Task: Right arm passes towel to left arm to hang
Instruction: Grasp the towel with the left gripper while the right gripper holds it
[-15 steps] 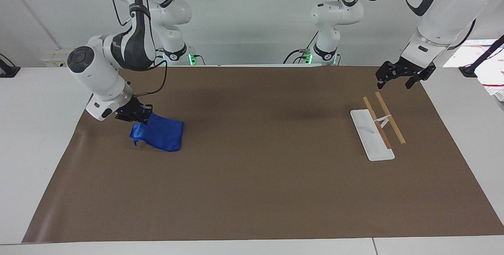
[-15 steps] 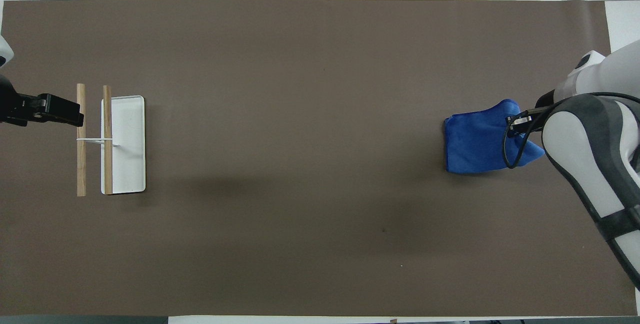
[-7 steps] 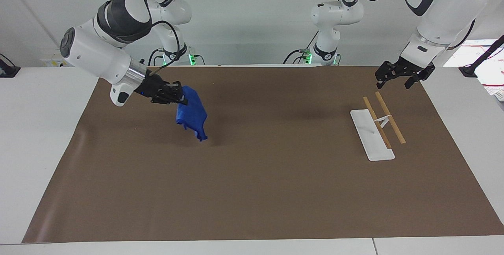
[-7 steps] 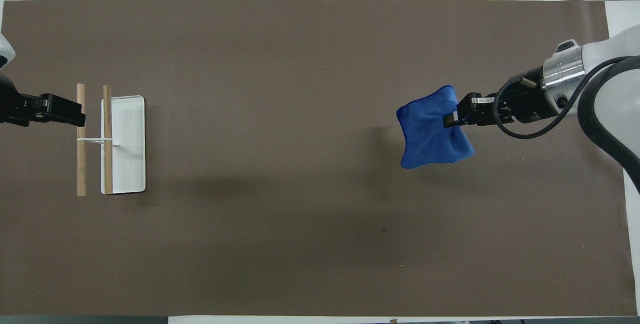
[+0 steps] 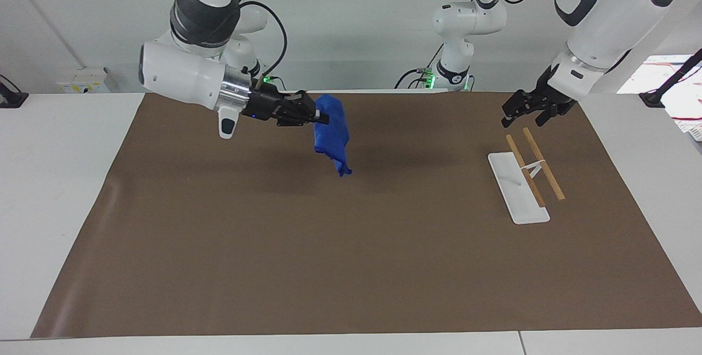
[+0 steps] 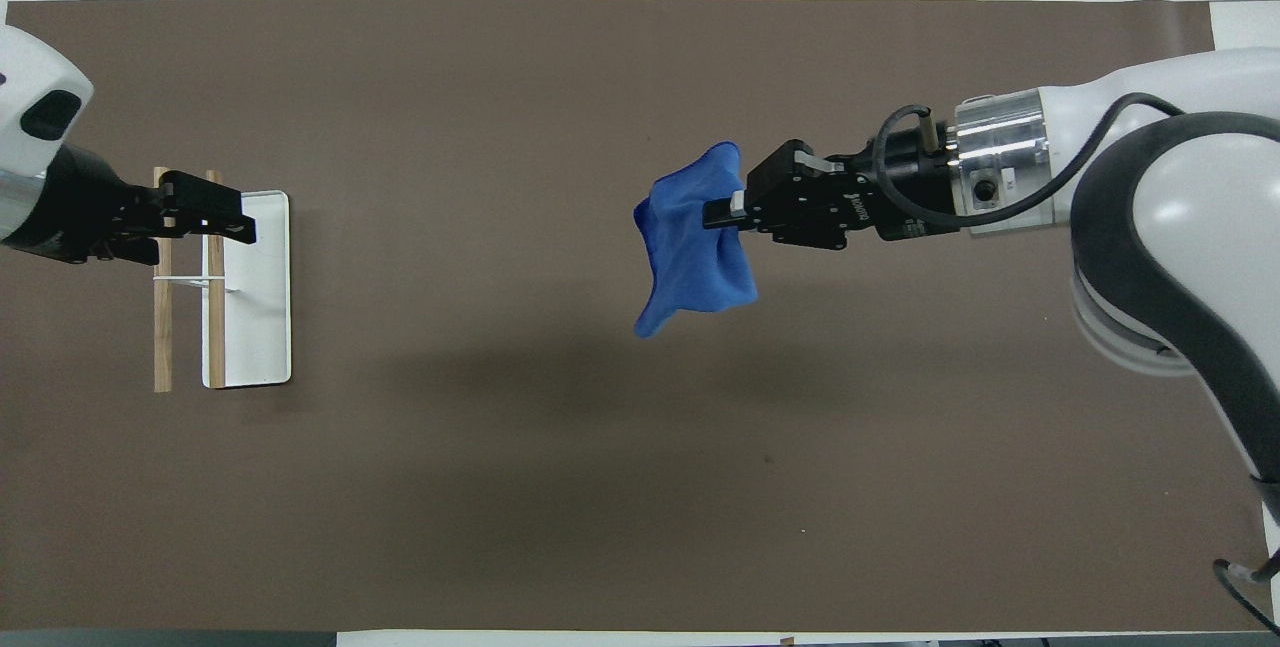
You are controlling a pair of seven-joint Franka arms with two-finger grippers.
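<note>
- Right gripper (image 5: 321, 116) clamped on the top edge of the towel (image 5: 332, 133), held up over the middle of the brown mat (image 5: 351, 267).
- Towel hanging clear of the mat, long axis near vertical, free corner lowest.
- Left gripper (image 5: 524, 113) spread open and empty, raised over the rack (image 5: 529, 171) at the left arm's end, well apart from the towel.
- Handover likely calls for closing that gap along the table's length.
- Nothing standing between the two grippers; rack's wooden bars just below the left one.

white arms (image 5: 181, 75), black pincers, silver wrist ring (image 6: 995, 162)
</note>
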